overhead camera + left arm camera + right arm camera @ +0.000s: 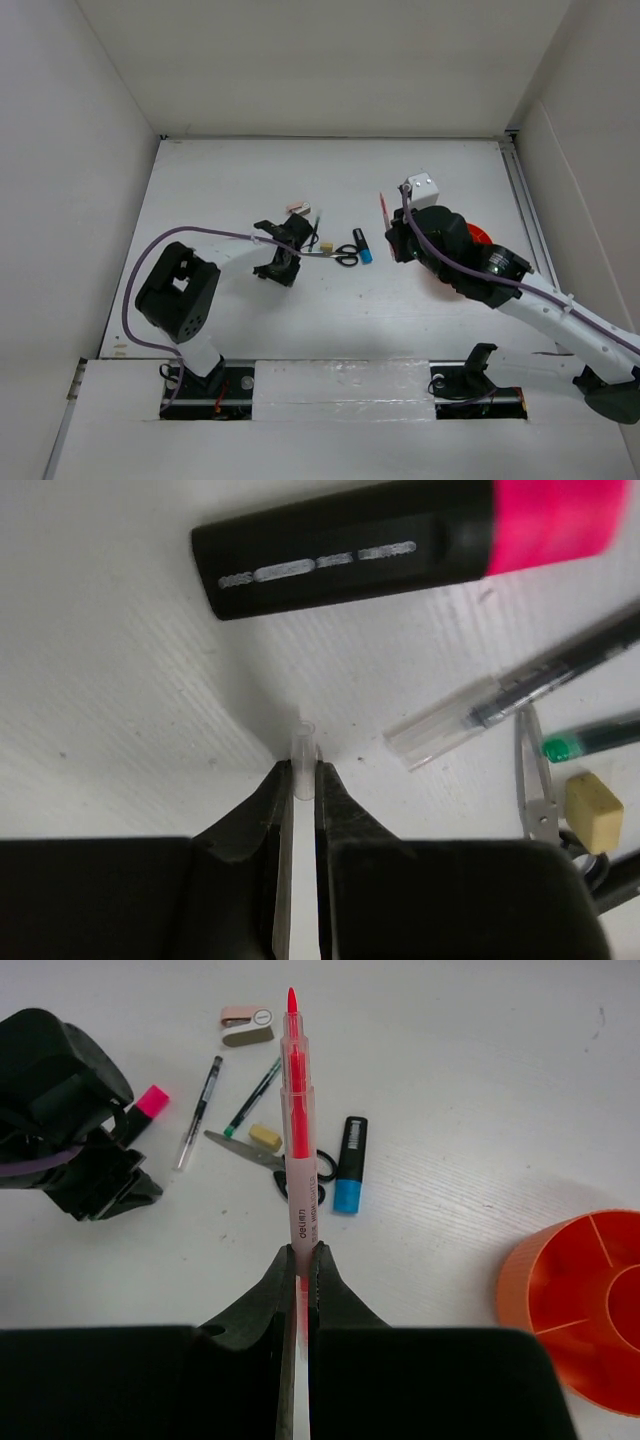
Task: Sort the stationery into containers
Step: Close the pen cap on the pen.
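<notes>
Right claw [298,1255] was clenched on the red pen [297,1130], gripping it near its back end. The pen stuck out straight ahead of the fingertips with its tip pointing away. The orange cup [578,1305], with dividers showing inside, stood to the right of this claw, near it but apart. In the overhead view the right arm covered most of the cup.

On the white table [230,180] past the held pen lay the rest of the stationery. The marker with the blue cap [348,1165] lay just right of the pen's line. The scissors [262,1152] lay beside it, their handles partly hidden behind the pen. A tan eraser [265,1137] sat against the blade. Two thin pens [200,1110] lay slanted beyond the scissors, and a small pink and tan item [247,1022] lay farthest off.

Left claw [302,765] was pinched onto a thin clear stick [303,742], whose end poked just past the fingertips. I could not tell what the stick was. The marker with the pink cap [400,540] lay crosswise just ahead of this claw, not touching it. The thin pens, the scissor tips and the eraser lay to its right.
</notes>
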### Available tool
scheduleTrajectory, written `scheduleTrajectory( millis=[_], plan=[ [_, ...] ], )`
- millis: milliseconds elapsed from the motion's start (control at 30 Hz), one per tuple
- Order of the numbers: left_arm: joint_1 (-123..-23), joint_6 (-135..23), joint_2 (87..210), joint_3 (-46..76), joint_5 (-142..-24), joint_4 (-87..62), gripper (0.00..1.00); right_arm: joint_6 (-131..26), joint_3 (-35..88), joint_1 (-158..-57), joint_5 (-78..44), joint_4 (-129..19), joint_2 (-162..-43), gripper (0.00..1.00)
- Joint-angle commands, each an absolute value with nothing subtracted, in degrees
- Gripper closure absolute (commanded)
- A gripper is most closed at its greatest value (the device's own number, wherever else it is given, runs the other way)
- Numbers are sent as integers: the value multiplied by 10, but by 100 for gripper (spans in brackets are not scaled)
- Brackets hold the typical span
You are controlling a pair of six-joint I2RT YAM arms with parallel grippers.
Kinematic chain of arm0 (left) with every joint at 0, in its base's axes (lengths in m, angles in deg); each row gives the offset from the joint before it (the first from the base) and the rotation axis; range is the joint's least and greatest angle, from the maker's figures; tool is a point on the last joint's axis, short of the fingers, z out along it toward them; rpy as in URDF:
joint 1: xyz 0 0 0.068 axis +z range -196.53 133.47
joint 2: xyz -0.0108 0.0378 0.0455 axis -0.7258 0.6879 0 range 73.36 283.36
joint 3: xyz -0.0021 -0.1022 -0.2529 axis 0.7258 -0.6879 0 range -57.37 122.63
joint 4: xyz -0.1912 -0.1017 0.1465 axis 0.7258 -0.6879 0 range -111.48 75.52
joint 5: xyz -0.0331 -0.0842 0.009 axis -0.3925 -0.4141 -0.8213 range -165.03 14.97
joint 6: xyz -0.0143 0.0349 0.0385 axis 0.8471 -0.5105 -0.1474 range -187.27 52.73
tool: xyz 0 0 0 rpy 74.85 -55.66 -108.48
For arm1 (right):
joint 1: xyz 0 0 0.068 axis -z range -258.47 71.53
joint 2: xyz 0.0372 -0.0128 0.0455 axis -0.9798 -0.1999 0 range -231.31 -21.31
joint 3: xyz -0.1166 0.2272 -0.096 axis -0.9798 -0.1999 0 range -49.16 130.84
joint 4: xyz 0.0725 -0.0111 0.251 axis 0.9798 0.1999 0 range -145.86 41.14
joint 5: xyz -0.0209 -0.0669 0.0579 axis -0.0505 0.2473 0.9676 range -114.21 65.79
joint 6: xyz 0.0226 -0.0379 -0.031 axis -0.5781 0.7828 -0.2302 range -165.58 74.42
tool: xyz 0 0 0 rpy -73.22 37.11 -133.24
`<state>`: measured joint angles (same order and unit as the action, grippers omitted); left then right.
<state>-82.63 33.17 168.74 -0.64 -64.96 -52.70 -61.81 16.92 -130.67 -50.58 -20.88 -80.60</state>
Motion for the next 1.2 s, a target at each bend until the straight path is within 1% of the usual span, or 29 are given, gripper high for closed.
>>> scheduleTrajectory(
  millis=[0, 100, 133, 267, 300, 333, 367, 400, 467, 567, 633, 700, 733, 767, 867, 1000, 1167],
  plan=[
    [-837, 184, 1647, 33, -557, -521, 100, -612, 160, -1311, -467, -257, -785, 100],
    [-837, 69, 1592, 66, -557, -505, 100, -617, 138, -1311, -400, -285, -780, 100],
    [-837, -21, 1574, 66, -565, -471, 100, -625, 132, -1311, -386, -293, -780, 100],
    [-789, -217, 1489, 71, -755, -367, 100, -656, 81, -1311, -316, -361, -769, 100],
    [-789, -233, 1475, 71, -802, -359, 100, -668, 67, -1311, -292, -379, -769, 100],
    [-789, -270, 1455, 84, -824, -345, 100, -693, 40, -1311, -281, -416, -769, 100],
    [-789, -270, 1449, 89, -853, -338, 100, -704, 28, -1311, -269, -416, -769, 100],
    [-789, -307, 1449, 99, -890, -338, 100, -713, 16, -1311, -244, -455, -769, 100],
    [-789, -335, 1455, 129, -909, -362, 100, -735, -19, -1316, -223, -495, -769, 100],
    [-789, -376, 1461, 130, -968, -373, 100, -773, -67, -1327, -182, -582, -762, 100],
    [-789, -383, 1441, 109, -1022, -333, 100, -796, -90, -1327, -140, -648, -762, 100],
    [-789, -391, 1406, 74, -1042, -284, 100, -811, -115, -1327, -115, -682, -768, 100],
    [-789, -391, 1394, 62, -1056, -266, 100, -821, -125, -1327, -98, -732, -774, 100],
    [-789, -397, 1380, 50, -1056, -248, 100, -830, -137, -1327, -70, -759, -774, 100],
    [-789, -391, 1329, 5, -1081, -188, 100, -857, -164, -1327, -48, -823, -786, 100],
    [-789, -398, 1303, 5, -1089, -195, 100, -870, -176, -1327, -53, -852, -798, 100],
    [-789, -398, 1259, -11, -1052, -183, 100, -902, -195, -1339, -33, -928, -829, 100]
  ],
)
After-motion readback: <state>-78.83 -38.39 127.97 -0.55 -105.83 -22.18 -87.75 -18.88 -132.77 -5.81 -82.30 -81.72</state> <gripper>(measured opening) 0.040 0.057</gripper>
